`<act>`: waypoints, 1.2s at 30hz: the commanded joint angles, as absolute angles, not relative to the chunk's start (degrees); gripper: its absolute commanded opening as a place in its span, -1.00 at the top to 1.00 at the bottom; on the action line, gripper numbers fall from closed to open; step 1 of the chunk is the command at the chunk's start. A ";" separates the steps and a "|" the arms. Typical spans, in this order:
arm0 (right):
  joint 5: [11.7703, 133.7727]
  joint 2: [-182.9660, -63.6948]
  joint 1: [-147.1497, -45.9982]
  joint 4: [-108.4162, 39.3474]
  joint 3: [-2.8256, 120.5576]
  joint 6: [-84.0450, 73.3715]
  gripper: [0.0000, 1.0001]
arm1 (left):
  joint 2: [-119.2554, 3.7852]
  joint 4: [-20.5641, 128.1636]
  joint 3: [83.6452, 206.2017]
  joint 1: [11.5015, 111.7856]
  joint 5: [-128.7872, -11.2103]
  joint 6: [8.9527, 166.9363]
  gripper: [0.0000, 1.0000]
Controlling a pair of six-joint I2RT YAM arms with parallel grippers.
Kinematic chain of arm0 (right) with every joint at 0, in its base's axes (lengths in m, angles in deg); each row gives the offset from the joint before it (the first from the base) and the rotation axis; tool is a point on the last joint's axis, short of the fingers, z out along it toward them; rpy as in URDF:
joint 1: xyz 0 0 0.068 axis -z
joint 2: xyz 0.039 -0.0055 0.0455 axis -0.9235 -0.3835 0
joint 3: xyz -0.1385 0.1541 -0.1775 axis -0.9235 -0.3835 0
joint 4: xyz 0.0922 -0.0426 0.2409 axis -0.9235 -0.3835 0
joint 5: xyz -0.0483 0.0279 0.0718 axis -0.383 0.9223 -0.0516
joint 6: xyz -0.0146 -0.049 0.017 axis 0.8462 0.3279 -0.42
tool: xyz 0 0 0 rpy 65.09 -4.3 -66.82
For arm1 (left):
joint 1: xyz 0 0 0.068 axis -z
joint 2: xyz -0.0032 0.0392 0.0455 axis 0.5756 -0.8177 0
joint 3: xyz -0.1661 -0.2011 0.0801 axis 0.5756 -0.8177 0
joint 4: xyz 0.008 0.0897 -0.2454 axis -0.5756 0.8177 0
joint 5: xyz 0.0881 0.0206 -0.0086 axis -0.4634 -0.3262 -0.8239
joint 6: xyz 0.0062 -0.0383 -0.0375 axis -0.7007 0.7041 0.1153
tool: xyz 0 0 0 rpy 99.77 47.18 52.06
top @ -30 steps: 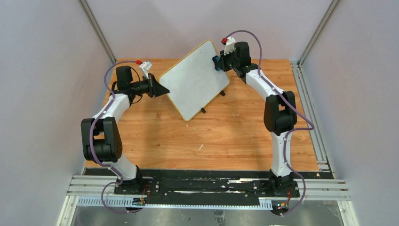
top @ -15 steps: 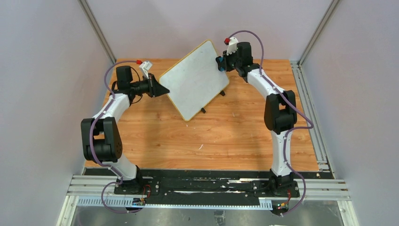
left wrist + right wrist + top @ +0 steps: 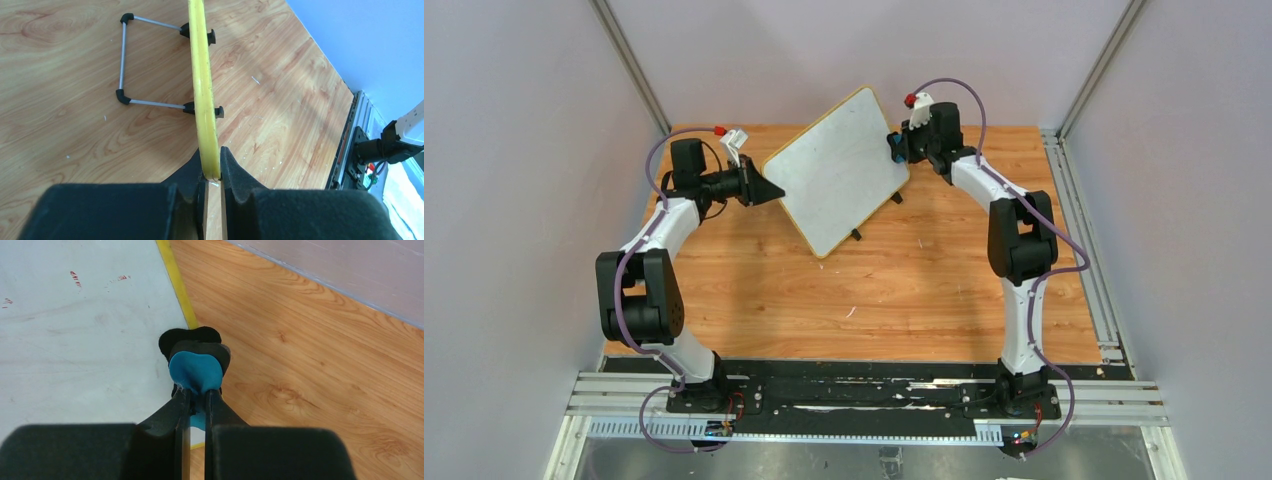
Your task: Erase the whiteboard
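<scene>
The whiteboard (image 3: pixel 839 170), white with a yellow frame and small black feet, stands tilted at the back of the wooden table. My left gripper (image 3: pixel 776 193) is shut on its left edge; the left wrist view shows the yellow frame (image 3: pixel 202 85) edge-on, pinched between my jaws (image 3: pixel 212 172). My right gripper (image 3: pixel 894 143) is shut on a blue eraser (image 3: pixel 195 372) with a black underside, at the board's right edge. In the right wrist view the board face (image 3: pixel 75 330) carries faint red marks near its top.
The board's wire stand (image 3: pixel 122 60) with black feet rests on the wooden table (image 3: pixel 904 290). Grey walls close in the back and sides. A metal rail (image 3: pixel 1084 230) runs along the table's right edge.
My right gripper with the eraser has slid right and slightly down across the board's upper right corner to its right edge. My left gripper and the board have stayed put.
</scene>
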State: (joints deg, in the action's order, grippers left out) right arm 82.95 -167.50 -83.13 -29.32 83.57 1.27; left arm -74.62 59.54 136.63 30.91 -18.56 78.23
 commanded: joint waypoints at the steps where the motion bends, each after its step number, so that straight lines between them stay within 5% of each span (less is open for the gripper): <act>1: 83.36 -168.06 -82.79 -32.02 86.30 0.09 0.99 | -75.60 62.34 136.80 31.45 -20.78 73.25 1.00; 27: 94.99 -165.35 -86.87 -28.37 91.91 -3.38 0.99 | -75.22 62.84 137.09 31.47 -20.93 72.95 1.00; 36: 90.15 -169.55 -86.63 -35.38 99.51 0.43 0.99 | -75.09 63.16 137.02 31.52 -20.86 72.70 1.00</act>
